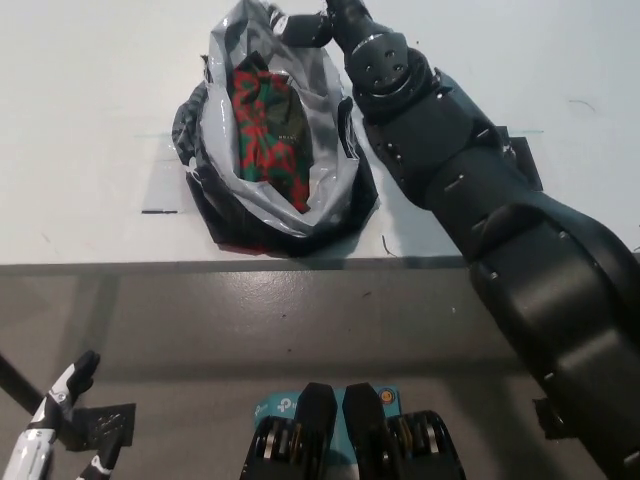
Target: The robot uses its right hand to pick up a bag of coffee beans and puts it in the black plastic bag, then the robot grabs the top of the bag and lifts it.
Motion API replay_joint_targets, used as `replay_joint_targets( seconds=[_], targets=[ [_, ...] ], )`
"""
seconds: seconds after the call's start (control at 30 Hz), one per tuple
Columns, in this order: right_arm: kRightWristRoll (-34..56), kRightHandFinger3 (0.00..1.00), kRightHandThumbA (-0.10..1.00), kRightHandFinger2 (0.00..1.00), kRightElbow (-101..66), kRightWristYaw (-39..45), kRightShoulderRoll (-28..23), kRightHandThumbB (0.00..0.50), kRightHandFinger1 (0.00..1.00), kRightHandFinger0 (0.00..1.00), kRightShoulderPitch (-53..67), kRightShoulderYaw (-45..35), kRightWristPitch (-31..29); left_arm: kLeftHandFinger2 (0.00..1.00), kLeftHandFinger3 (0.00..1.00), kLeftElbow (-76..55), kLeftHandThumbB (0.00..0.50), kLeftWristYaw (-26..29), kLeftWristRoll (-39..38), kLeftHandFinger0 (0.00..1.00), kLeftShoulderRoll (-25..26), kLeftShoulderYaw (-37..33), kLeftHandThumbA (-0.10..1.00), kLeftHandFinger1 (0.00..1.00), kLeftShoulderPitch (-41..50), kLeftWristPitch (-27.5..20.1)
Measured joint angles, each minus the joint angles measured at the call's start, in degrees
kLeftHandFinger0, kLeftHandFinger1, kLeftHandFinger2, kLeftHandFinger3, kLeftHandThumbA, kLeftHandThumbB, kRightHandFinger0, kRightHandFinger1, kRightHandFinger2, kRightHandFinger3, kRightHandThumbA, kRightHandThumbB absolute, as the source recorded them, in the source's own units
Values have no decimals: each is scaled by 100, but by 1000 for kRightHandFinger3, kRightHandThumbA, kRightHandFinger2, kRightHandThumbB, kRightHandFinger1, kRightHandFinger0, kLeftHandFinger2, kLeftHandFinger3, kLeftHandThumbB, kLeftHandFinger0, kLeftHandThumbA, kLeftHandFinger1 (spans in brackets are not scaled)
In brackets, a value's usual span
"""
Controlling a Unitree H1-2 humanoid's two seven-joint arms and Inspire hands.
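Observation:
The red and green bag of coffee beans [268, 135] lies inside the black plastic bag [335, 205], whose grey inner lining stands up around it on the white table [80, 120]. My black right hand [308, 27] hovers at the bag's far rim, just above and beyond the coffee bag, open and not holding it. The black right arm runs down across the picture's right side. My white left hand [62, 415] rests low at the lower left, below the table's edge, open.
The table's front edge [120, 265] runs straight across the picture, with grey floor below it. A flat black piece [522, 160] lies on the table to the right, partly behind my arm. A short dark mark [160, 211] sits left of the plastic bag.

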Motion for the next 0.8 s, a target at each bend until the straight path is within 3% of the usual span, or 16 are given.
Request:
replay_joint_targets(
  seconds=[0.07,0.1,0.2,0.23,0.27,0.3,0.33,0.4,0.43,0.6,0.8],
  targets=[
    [-34,1000,870,1000,-14,97,-25,453,1000,1000,-1,10,-12,1000,1000,0,127,0,0,1000,3,0,779,1000,-2,1],
    [-67,1000,887,1000,-33,207,-55,428,1000,1000,-1,14,-23,1000,1000,0,127,0,1,1000,5,0,786,1000,-11,2],
    [-95,1000,895,1000,-68,358,-106,420,1000,1000,-2,11,-32,1000,1000,-3,119,1,2,1000,7,3,744,1000,-45,11],
    [-96,1000,902,1000,-76,377,-116,412,1000,1000,-2,10,-32,1000,1000,-4,132,1,2,1000,8,4,774,1000,-65,13],
    [-105,1000,902,1000,-106,431,-160,410,1000,1000,-2,9,-32,1000,1000,-33,169,2,6,1000,20,27,820,1000,-118,34],
    [-112,1000,902,1000,-122,451,-188,410,1000,1000,-2,9,-32,1000,1000,-53,169,3,9,1000,34,40,820,1000,-157,41],
    [-120,1000,894,1000,-148,465,-213,431,1000,1000,-2,8,-32,1000,1000,-88,215,6,14,1000,51,64,868,1000,-200,60],
    [-127,1000,905,1000,-344,532,-321,455,1000,1000,11,-11,-32,1000,1000,-368,248,16,23,1000,178,230,908,1000,-457,220],
    [-128,1000,910,1000,-438,556,-376,445,1000,1000,19,-18,-32,1000,1000,-506,316,21,23,1000,248,309,917,1000,-620,293],
    [-139,1000,929,1000,-1023,619,-596,417,1000,1000,118,-31,-4,1000,1000,-1072,434,35,31,1000,860,762,895,1000,-1880,776],
    [-212,1000,936,1000,-1800,665,-777,401,1000,1000,538,-24,132,1000,1000,-1176,378,58,184,1000,1220,813,930,1000,-3742,1549]
  ],
)
